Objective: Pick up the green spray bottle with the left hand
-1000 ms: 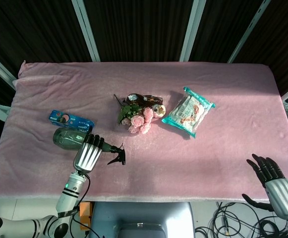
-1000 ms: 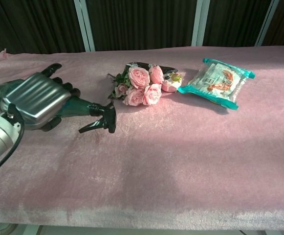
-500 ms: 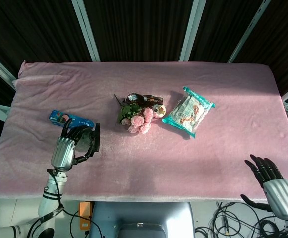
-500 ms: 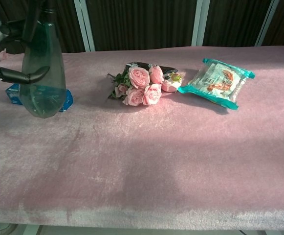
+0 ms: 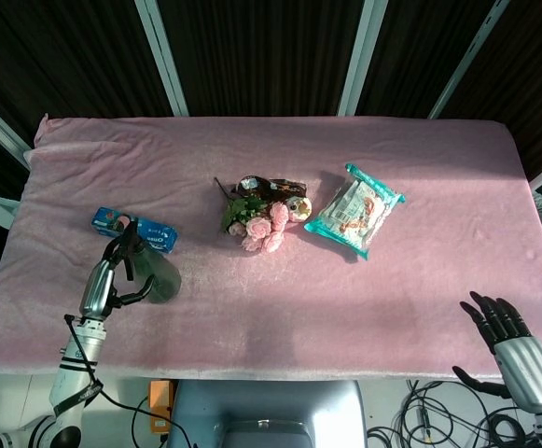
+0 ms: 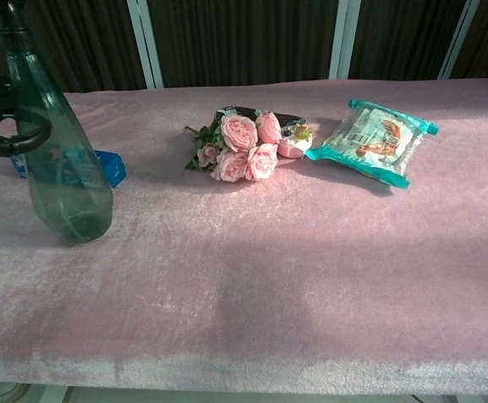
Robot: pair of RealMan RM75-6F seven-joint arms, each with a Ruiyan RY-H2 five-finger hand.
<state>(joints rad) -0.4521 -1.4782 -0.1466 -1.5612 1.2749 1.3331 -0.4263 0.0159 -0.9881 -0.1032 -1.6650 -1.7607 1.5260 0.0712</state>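
bottle (image 6: 63,159) left (upright), roses (image 5: 259,221) centre, packet (image 5: 354,209) right

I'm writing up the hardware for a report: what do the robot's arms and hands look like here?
Each hand, left hand and right hand, has a ribbed silver metal back and slim black fingers. The left arm is a silver-white cylinder with a thin black cable along it and a small green light. Only the right wrist shows, silver too.

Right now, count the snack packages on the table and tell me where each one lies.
2. The blue cookie box lies at the table's left, just behind the green spray bottle held in the left hand. The teal snack bag lies right of the pink roses.
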